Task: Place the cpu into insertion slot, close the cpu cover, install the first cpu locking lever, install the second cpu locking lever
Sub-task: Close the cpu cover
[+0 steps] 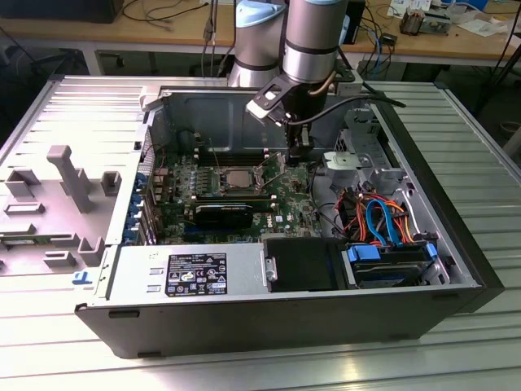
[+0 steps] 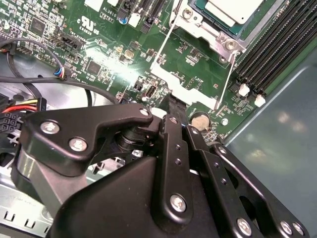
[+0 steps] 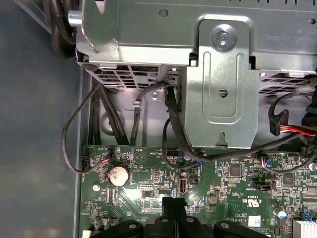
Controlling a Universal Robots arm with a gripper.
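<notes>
Gripper [image 2: 177, 106] fingers pressed together, nothing visible between them, tip low over the green board [image 2: 99, 44] just beside the insertion slot [image 2: 229, 43]. cpu [image 2: 233, 9] sits in that slot (silver top up). Thin lever wires [image 2: 225, 79] stand raised beside it.
</notes>
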